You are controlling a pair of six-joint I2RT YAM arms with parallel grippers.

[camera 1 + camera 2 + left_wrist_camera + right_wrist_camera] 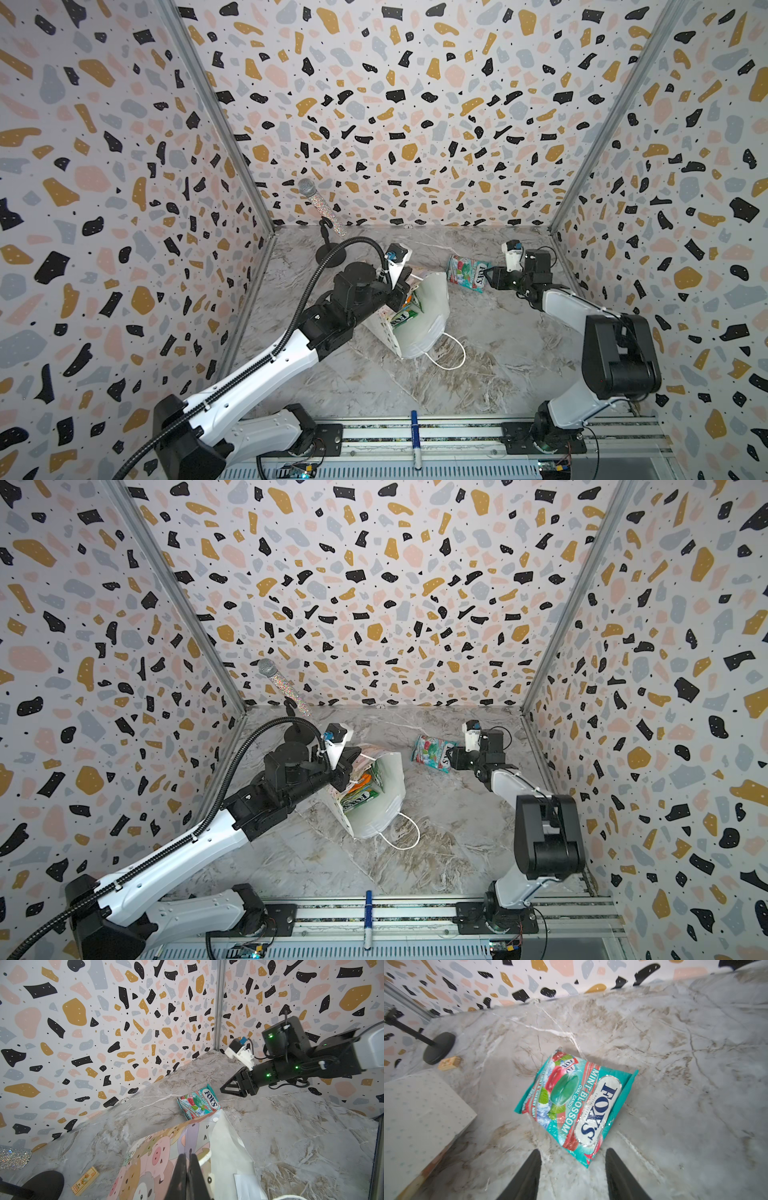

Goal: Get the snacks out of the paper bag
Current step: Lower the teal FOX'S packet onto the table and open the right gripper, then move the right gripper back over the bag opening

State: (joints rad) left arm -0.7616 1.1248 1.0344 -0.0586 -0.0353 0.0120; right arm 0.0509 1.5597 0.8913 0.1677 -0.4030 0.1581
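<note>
In both top views my left tool [401,286] is at the rim of the paper bag [428,316], which leans near the middle of the worktop [498,353] with its mouth facing up. A yellow-green packet [405,318] and an orange packet [411,297] show inside. A teal-red packet [467,272] lies flat toward the far right corner, apart from the bag, with my right tool [492,278] just beside it. In a top view the right tool [455,758] overlaps the packet's [432,752] near end.

From the left wrist, my left tool [188,1159] has its jaws pressed together. They seem to pinch the bag's wall [224,1147], though the paper between them is hidden. The teal-red packet [198,1103] rests beyond the rim.

From the right wrist, my right tool [573,1151] has its jaws spread, gripping nothing. The packet [571,1101] lies on the worktop beyond and below them. The bag [419,1109] and a wooden block [449,1062] lie well off to one side.

I judge this the approach to the next grasp. To grasp cleanly I should bring the right tool in with the jaws open, and close them only once a packet is between them. My left pinch must not loosen, so the mouth is open for the next reach.
</note>
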